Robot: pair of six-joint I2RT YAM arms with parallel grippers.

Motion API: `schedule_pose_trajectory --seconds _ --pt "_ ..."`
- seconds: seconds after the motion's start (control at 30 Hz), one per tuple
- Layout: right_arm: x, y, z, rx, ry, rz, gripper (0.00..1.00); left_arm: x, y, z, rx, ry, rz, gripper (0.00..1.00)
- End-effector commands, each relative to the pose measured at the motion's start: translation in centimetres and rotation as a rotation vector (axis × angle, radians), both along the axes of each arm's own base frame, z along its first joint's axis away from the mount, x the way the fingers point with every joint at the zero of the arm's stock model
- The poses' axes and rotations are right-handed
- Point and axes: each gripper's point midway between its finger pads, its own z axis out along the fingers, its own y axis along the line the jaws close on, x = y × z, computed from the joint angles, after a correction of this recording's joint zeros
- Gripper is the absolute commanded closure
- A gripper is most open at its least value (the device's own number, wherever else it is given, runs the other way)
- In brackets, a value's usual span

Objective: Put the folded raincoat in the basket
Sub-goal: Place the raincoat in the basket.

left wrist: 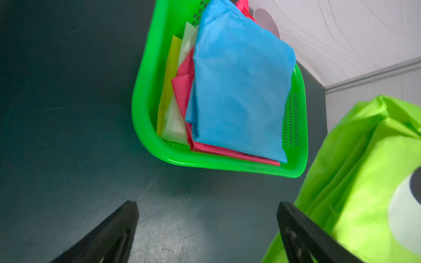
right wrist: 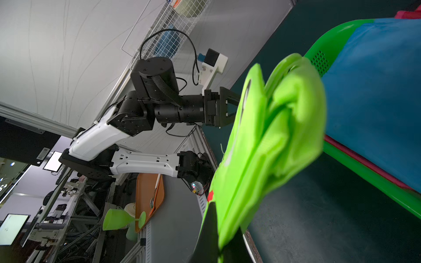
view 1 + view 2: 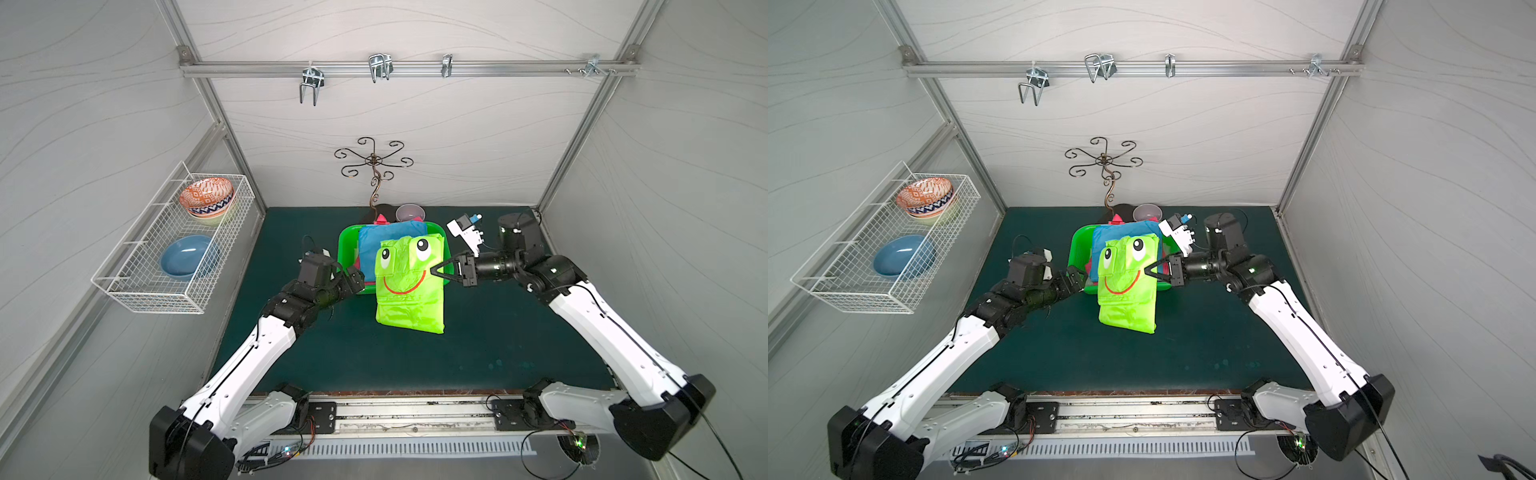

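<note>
The folded raincoat (image 3: 409, 286) (image 3: 1129, 286) is lime green with a frog face. It hangs upright over the dark mat at the front of the basket (image 3: 347, 241) (image 3: 1075, 249). My right gripper (image 3: 434, 270) (image 3: 1148, 270) (image 2: 219, 230) is shut on the raincoat's (image 2: 273, 136) right edge. My left gripper (image 3: 359, 278) (image 3: 1077, 276) (image 1: 207, 205) stands open just left of the raincoat (image 1: 364, 182) by the basket's (image 1: 145, 91) front corner, with nothing between its fingers. The basket (image 2: 364, 168) holds a blue folded coat (image 3: 382, 245) (image 1: 239, 91) on top of red and pale ones.
A white wire rack (image 3: 137, 286) with bowls hangs on the left wall. A black scrolled hook stand (image 3: 374, 166) and a greyish bowl (image 3: 409, 212) stand behind the basket. A rail with metal hooks (image 3: 380, 68) crosses the back wall.
</note>
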Motion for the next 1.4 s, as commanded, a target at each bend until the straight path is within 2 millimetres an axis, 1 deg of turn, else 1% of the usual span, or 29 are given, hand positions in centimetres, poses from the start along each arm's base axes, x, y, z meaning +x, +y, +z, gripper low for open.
schedule_pose_trajectory --seconds 0.0,0.1,0.27,0.37,0.47,0.53,0.63,0.7,0.73,0.8,0.9,1.0,1.03,1.1,1.2,1.3,1.37 --pt "1.0 2.0 1.4 0.023 -0.060 0.041 1.00 -0.1 1.9 1.8 -0.019 -0.049 0.080 0.00" --pt "3.3 4.1 1.5 0.037 -0.070 0.053 1.00 -0.3 3.9 2.1 0.021 -0.047 0.151 0.00" --pt "6.7 8.0 1.2 0.055 -0.065 0.095 1.00 -0.2 5.3 3.3 0.091 -0.068 0.183 0.00" --pt "8.7 9.7 1.2 0.063 -0.062 0.110 1.00 0.0 6.2 4.0 0.138 -0.081 0.208 0.00" --pt "10.3 11.0 1.6 0.084 -0.066 0.131 1.00 0.5 6.2 4.6 0.163 -0.109 0.192 0.00" --pt "11.8 11.3 1.3 0.091 -0.054 0.130 1.00 0.8 5.9 4.6 0.164 -0.117 0.172 0.00" --pt "14.9 10.7 -0.7 0.081 -0.008 0.085 1.00 1.2 5.3 4.2 0.163 -0.123 0.141 0.00" --pt "17.4 9.5 -3.2 0.053 0.050 0.040 1.00 1.5 5.0 3.9 0.166 -0.124 0.117 0.00" --pt "18.2 9.0 -4.5 0.043 0.089 0.029 1.00 1.6 4.9 3.7 0.169 -0.121 0.112 0.00" --pt "19.9 8.1 -8.0 0.014 0.187 -0.012 1.00 2.0 4.7 3.3 0.181 -0.109 0.098 0.00" --pt "20.7 7.9 -12.3 -0.024 0.272 -0.034 1.00 2.5 4.3 2.5 0.177 -0.070 0.082 0.00" --pt "21.3 7.2 -15.8 -0.076 0.379 -0.050 1.00 3.0 3.6 1.8 0.146 -0.038 0.066 0.00" --pt "21.8 6.8 -16.4 -0.081 0.394 -0.063 1.00 3.1 3.4 1.5 0.139 -0.029 0.061 0.01" --pt "23.0 5.4 -18.0 -0.100 0.418 -0.113 1.00 3.4 3.0 1.1 0.128 -0.012 0.049 0.00" --pt "24.5 3.2 -19.6 -0.137 0.468 -0.164 1.00 3.5 2.6 0.8 0.121 0.005 0.034 0.00" --pt "25.3 1.5 -20.9 -0.178 0.502 -0.195 1.00 3.7 2.1 0.3 0.112 0.024 0.013 0.00" --pt "25.4 0.8 -21.8 -0.228 0.497 -0.209 1.00 3.8 2.0 0.1 0.109 0.034 0.006 0.00"
